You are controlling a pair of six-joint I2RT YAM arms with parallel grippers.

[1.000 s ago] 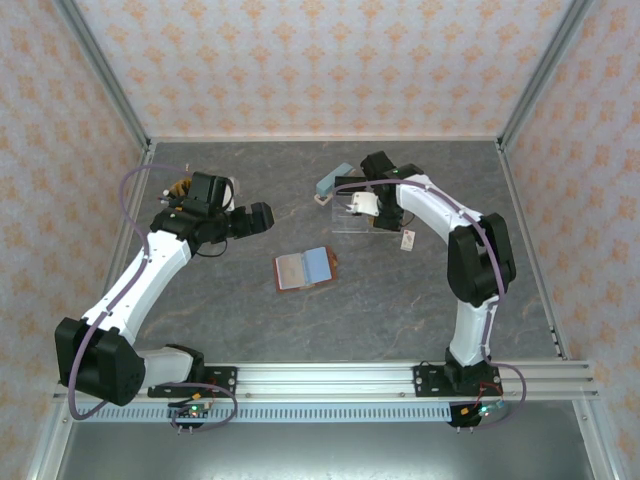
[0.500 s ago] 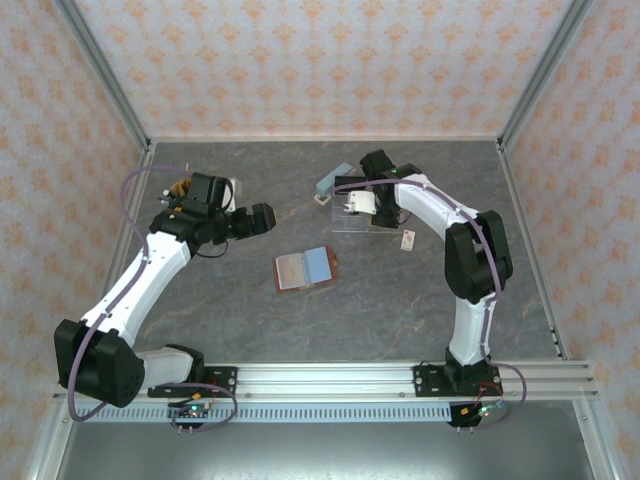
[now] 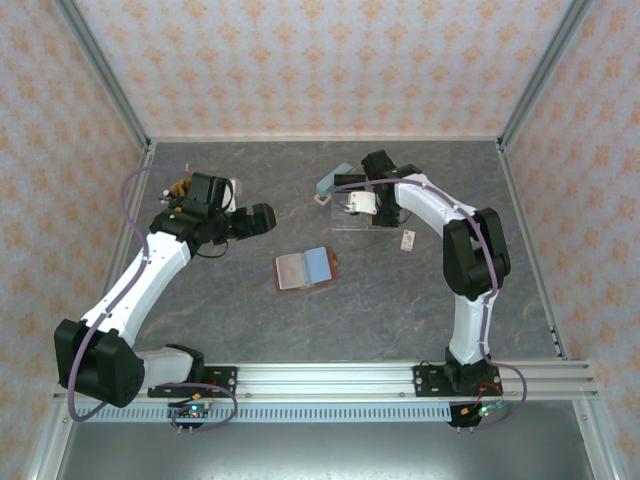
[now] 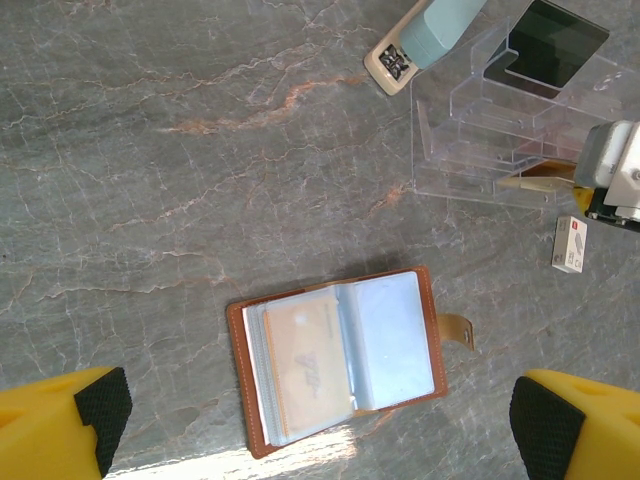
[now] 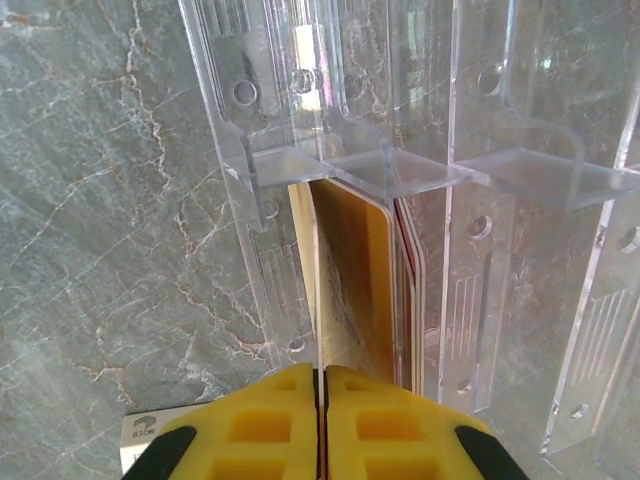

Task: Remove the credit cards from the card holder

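1. The card holder (image 3: 306, 268) lies open and flat on the bench (image 3: 200, 310), pretty much dead centre of the top view. From the left wrist camera it's low in the middle. One sleeved card (image 4: 300, 362), orange-tan, sits in the pocket on the left of the frame, and the pale blue page beside it looks empty.
2. The other credit cards are in the clear organiser (image 4: 470, 130), just above and right of centre in the top view. A tan card (image 5: 350, 280) stands in the front slot, the red card (image 5: 403, 280) is right behind it, and a dark card (image 4: 555, 42) is in the back tier.
3. Right tool (image 5: 320, 400): fingers pressed together with only a hairline between them. The tan card's near end runs right into that line, so I'd say it's pinched on it.
4. Left tool (image 4: 322, 415): fingers wide apart and holding nothing, looking down at the card holder.
5. My read is that we're at the drop-off step for the tan card. Next, the right tool needs to let go and back straight out without dragging the card or nudging the organiser. Then it's on to the sleeved card, probably with one tool pinning the card holder down.
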